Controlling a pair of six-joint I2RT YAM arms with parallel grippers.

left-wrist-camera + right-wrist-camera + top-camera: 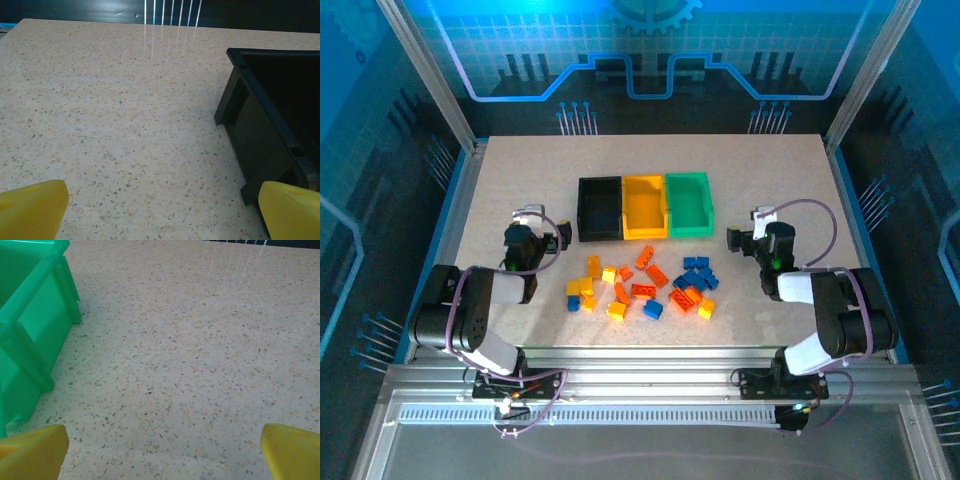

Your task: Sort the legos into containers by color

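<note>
Three bins stand side by side at the table's middle: black (pixel 599 208), yellow (pixel 644 207) and green (pixel 689 204). Before them lie several loose legos, orange (pixel 651 273), yellow (pixel 616 310) and blue (pixel 698 270). My left gripper (pixel 542 228) hovers left of the black bin (pixel 272 125), open, with bare table between its yellow fingertips (pixel 32 207). My right gripper (pixel 748 232) sits right of the green bin (pixel 27 335), open as well, nothing between its fingertips (pixel 292 452).
The speckled table (pixel 520 170) is framed by metal rails, with a glass wall (pixel 650 60) at the back. Both arm bases are bolted at the near edge, left (pixel 470 320) and right (pixel 835 325).
</note>
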